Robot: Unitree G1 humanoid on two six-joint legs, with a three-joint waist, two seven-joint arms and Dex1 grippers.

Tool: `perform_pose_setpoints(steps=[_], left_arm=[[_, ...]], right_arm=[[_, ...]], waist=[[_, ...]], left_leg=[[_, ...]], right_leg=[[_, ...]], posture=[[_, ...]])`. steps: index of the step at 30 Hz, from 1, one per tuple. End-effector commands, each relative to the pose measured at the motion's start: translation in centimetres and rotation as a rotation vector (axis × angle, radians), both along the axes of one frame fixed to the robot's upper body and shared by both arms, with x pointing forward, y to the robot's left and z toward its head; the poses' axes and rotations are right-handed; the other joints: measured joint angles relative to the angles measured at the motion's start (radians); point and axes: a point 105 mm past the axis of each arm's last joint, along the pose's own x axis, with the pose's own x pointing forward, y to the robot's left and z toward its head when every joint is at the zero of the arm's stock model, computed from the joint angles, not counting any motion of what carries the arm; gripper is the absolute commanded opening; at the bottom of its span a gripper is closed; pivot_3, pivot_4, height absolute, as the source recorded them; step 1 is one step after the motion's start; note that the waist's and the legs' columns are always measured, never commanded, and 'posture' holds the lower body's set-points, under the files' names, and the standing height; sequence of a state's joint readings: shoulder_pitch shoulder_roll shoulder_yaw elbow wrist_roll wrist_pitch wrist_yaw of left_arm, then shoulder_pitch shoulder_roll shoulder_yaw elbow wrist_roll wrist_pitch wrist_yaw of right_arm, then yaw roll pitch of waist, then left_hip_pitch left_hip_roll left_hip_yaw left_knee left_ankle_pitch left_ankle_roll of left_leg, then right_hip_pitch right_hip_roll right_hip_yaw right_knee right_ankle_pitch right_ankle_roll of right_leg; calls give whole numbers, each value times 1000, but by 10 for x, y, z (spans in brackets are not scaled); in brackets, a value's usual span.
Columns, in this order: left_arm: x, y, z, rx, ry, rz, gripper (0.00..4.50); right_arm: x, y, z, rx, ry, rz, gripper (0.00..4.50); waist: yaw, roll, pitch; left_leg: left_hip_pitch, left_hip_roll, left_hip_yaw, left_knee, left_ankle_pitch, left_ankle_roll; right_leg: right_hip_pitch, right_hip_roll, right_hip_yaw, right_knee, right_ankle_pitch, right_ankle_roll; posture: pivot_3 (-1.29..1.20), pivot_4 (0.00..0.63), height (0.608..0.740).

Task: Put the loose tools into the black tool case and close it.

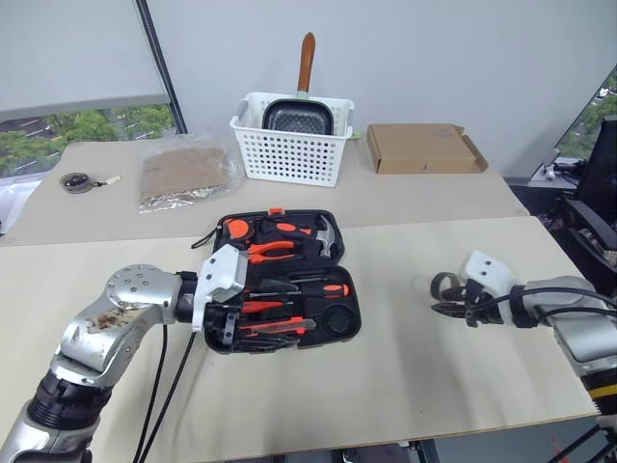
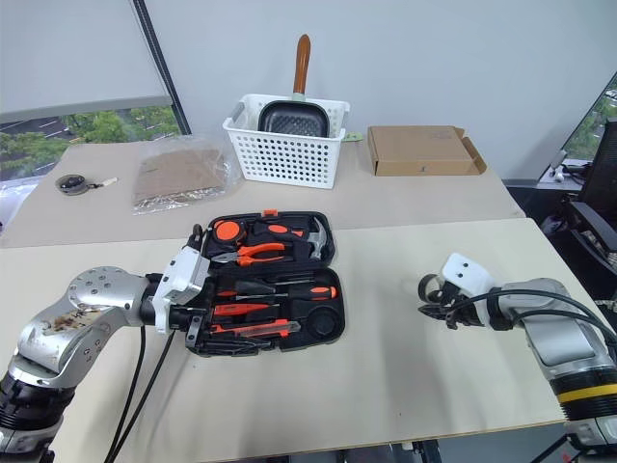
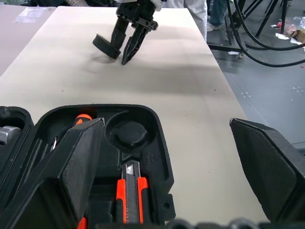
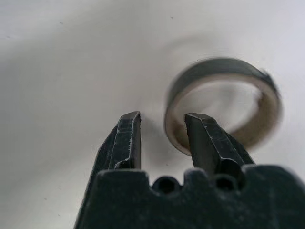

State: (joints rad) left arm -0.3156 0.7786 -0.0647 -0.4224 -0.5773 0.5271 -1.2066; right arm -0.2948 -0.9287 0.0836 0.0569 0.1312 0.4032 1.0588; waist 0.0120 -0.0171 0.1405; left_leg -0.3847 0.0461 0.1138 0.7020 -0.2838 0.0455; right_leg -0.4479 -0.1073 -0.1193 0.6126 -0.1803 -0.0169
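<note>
Right hand (image 4: 162, 119) part-spread, one finger beside the grey tape roll (image 4: 221, 102) on table

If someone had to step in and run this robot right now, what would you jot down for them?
Left gripper: fingers wide open, holding nothing, hovering at the near edge of the open black tool case.
Right gripper: fingers slightly apart beside the tape roll on the table; no firm grip on it.
Done: screwdrivers and utility knife sit in their recesses. I cannot pick out the tester pen.
Left: grasp the tape roll, put it in the round recess, then close the case.
</note>
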Motion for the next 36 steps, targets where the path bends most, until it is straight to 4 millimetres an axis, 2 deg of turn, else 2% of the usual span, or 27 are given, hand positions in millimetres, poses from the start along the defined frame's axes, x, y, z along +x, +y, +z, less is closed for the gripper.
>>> perform_pose_setpoints(steps=[1, 7, 12, 18, 20, 26, 32, 36], left_arm=[[-4, -6, 9, -10, -35, -32, 4500], [-2, -4, 7, -16, -34, -8, 4500], [-5, 12, 2, -11, -11, 65, 4500], [-10, 43, -4, 21, 6, 202, 4500], [-11, 49, -5, 21, 5, 237, 4500], [-15, 53, -7, 16, 0, 278, 4500], [-16, 50, -7, 8, -9, 289, 4500], [-16, 48, -7, 4, -13, 293, 4500]], right_arm=[[4, 7, 17, -2, -60, 45, 37], [4, 19, 30, 0, -88, 112, 37], [-21, 79, 55, 24, -70, 403, 37], [-54, 146, 61, -32, -7, 704, 37], [-57, 158, 59, -44, 11, 759, 37], [-49, 163, 48, -181, 56, 839, 37], [-39, 165, 43, -247, 74, 852, 37], [-39, 168, 42, -238, 86, 857, 37]], waist=[[0, 0, 0], [0, 0, 0], [-8, 0, 0], [-3, 1, 0], [-1, 1, 0], [10, 1, 0], [3, 1, 0], [0, 1, 0]], left_leg=[[0, 0, 0, 0, 0, 0], [0, 0, 0, 0, 0, 0], [0, 1, 0, -1, 0, 0], [0, 3, 0, -3, 1, -2], [0, 2, 0, -2, 1, -2], [-3, 0, 0, -1, 0, 0], [-4, 0, 0, -2, 3, -6], [-4, 0, 0, -2, 2, -5]], right_leg=[[0, 0, 0, 0, 0, 0], [0, 0, 0, 0, 0, 0], [-1, 1, 1, 0, 0, 0], [-3, 2, -1, 0, -1, -1], [-4, 1, -1, 1, -1, -1], [-5, -2, -2, 0, -1, -2], [-7, -1, -2, 0, 0, -2], [-7, -1, -2, 1, 0, -2]], posture=[[0, 150, 700], [0, 150, 700], [0, 150, 700], [0, 150, 700], [0, 150, 700], [0, 150, 700], [0, 150, 700], [0, 150, 700]])
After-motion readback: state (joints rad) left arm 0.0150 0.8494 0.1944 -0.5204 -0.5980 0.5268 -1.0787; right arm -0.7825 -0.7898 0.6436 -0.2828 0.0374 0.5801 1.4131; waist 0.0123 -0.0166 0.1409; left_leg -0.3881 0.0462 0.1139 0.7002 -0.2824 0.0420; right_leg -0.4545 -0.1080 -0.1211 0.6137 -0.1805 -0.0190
